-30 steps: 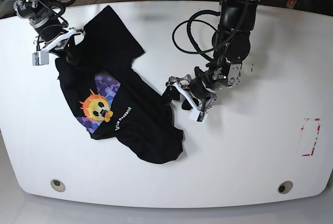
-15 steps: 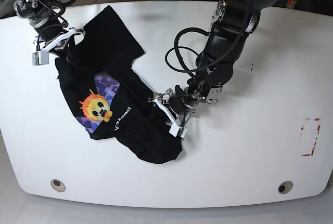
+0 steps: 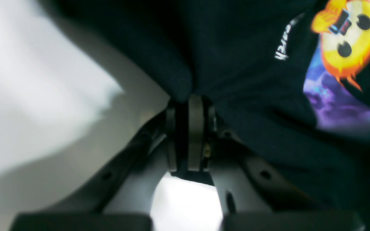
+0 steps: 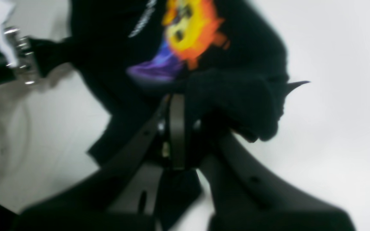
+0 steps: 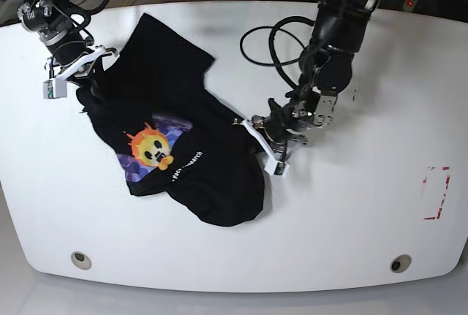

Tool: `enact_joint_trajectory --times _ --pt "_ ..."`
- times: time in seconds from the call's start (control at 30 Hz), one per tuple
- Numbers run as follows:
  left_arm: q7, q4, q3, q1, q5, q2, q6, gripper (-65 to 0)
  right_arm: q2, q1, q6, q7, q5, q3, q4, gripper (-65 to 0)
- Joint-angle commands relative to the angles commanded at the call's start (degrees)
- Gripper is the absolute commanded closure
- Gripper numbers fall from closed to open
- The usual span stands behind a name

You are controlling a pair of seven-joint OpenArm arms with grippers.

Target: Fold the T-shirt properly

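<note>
- A white surface [image 5: 351, 213] with rounded corners fills the base view; dark equipment and cables line its far edge.
- The T-shirt [image 5: 183, 132] lies crumpled on this surface, spread from the far corner on the view's left down toward the middle and near edge.
- Its chest print [image 5: 152, 147], an orange-yellow smiling face on purple patches, faces up near the shirt's left-hand side in the base view, with white lettering [image 5: 189, 165] just beside it.
- The left pincer [image 5: 265, 142] sits at the shirt's edge nearest the surface's middle; the left wrist view shows its jaws pressed together on a fold of black cloth [image 3: 185, 86], so it is clamped on the T-shirt.
- In that same view the face print [image 3: 348, 38] lies beyond the grip, up and to the right.
- The right pincer [image 5: 77, 72] is at the shirt's far end, near the surface's far left corner as the base view shows it.
- The right wrist view shows its jaws closed with black cloth [image 4: 236, 102] bunched between and over them, so it too is clamped on the T-shirt.
- A black cable [image 5: 274, 44] loops over the surface beside the left arm, beyond the shirt.
- A red and white mark [image 5: 436, 192] sits on the surface well apart from the shirt, by the right-hand edge of the base view.
- Two round holes [image 5: 81, 260] are set in the surface near its front edge, one by each corner.
</note>
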Motion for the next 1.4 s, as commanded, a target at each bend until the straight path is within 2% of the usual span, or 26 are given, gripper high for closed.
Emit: enact_joint_trajectory --times 0.17,0.27,0.4,0.53,0.67,0.83,0.97,1.13,1.23,1.33,1.4 --pt "2.99 9.14 -0.79 2.29 -0.09 -4.22 -0.26 0.0 0.00 4.84 0.18 -2.73 -0.97 0.00 0.00 0.0" --pt "3.69 14.42 -1.58 3.69 -0.09 -7.91 -0.26 0.0 0.44 7.47 0.18 -2.73 -0.97 -0.09 0.00 0.0" --pt "3.69 17.58 -1.32 3.69 -0.09 -14.51 -0.26 -0.4 0.88 12.04 0.26 -2.81 -1.05 -0.53 0.00 0.0" --pt "3.78 18.20 -1.32 1.76 -0.09 -18.37 -0.53 -0.7 4.84 16.44 0.26 -2.81 -1.05 -3.96 0.00 0.0" --pt "3.78 18.73 -2.11 -1.58 -0.09 -21.98 -3.96 -4.0 5.89 21.89 0.26 -2.81 -1.05 -7.12 -0.26 0.0" --pt "5.54 24.35 -7.74 -3.78 0.26 -23.38 -4.04 -4.7 8.35 28.75 0.35 -2.81 -0.88 -11.25 -4.22 0.0" --pt "12.57 28.84 -12.84 -8.35 0.00 -24.18 -4.40 -4.6 9.32 36.13 0.35 -2.81 -0.97 -15.03 -6.95 0.0" --pt "21.54 33.85 -17.58 -15.65 -0.09 -24.26 -4.40 -4.6 13.19 47.03 0.35 -2.81 -0.79 -19.69 -11.16 0.0" --pt "25.32 35.34 -20.31 -20.48 -0.09 -24.44 -4.66 -4.6 15.47 54.86 0.35 -2.81 -0.79 -23.47 -13.80 0.0" --pt "28.75 35.52 -23.21 -25.76 0.00 -24.44 -7.74 -4.6 17.41 63.21 1.76 -2.81 -0.79 -26.99 -17.14 0.0" --pt "32.79 35.52 -24.00 -30.68 0.35 -24.44 -10.20 -4.4 18.90 69.54 2.46 -2.90 -0.79 -30.33 -18.46 0.0"
